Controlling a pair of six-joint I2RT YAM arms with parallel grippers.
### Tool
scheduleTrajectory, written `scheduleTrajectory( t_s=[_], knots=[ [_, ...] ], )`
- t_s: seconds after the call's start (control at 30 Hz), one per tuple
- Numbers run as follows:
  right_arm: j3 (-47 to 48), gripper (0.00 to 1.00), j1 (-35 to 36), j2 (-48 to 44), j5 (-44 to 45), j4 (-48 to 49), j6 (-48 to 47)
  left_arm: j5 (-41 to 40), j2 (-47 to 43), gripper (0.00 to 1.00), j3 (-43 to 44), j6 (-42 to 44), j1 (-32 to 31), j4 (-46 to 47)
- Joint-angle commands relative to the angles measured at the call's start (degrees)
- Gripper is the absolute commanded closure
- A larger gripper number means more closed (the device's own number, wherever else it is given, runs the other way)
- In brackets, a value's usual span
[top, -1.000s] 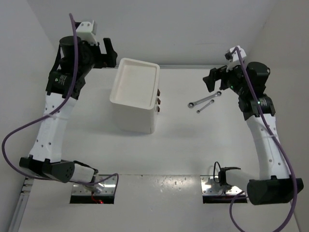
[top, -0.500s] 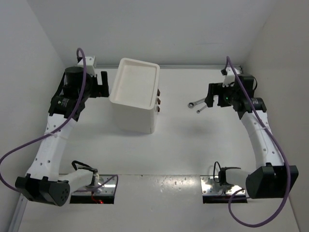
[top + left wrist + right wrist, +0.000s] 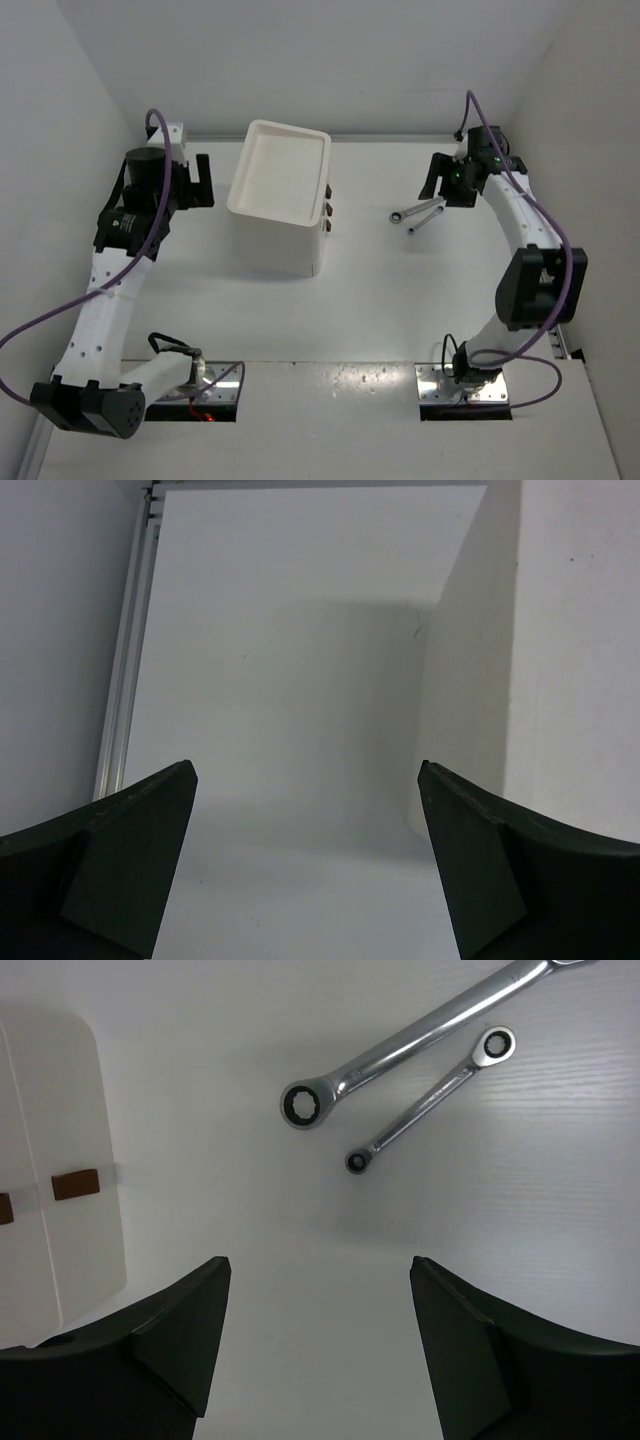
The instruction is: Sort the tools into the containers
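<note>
my right gripper, jaws apart, near the longer wrench right of the cabinet: stiff, slick steel, i'd pinch mid-shank.

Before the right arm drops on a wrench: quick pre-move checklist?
1. Right gripper open, empty: ok.
2. Long silver wrench and short silver wrench lying flat, apart from each other: ok.
3. A wrench between its jaws: not ok; both lie ahead of it.
4. Boxy white plastic cabinet upright, tray top bare: ok.
5. A drawer open to receive: not ok; dark red-brown handles sit close to the front, drawers look shut.
6. Left gripper open, beside the cabinet wall, clear of it: ok.
</note>
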Motion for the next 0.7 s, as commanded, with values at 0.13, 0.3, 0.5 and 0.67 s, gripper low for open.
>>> scheduleTrajectory(
  t_s=[0.13,0.3,0.5,0.67],
  knots=[
    [8.9,0.26,-0.2,9.5,-11.9,0.5,-22.0,1.0,0.8,0.00,-2.4,3.7,2.0,1.3],
    [16.6,0.26,-0.7,17.4,-12.5,-6.0,-50.3,4.4,2.6,0.00,-3.7,5.7,3.2,2.5],
    [24.6,0.27,-1.4,24.9,-13.5,-11.1,-73.2,10.1,5.6,0.00,-3.7,6.3,4.9,2.5],
    [29.5,0.27,-1.9,29.7,-15.4,-16.8,-87.8,12.2,8.1,0.00,-3.7,7.4,5.9,2.5]
  ],
)
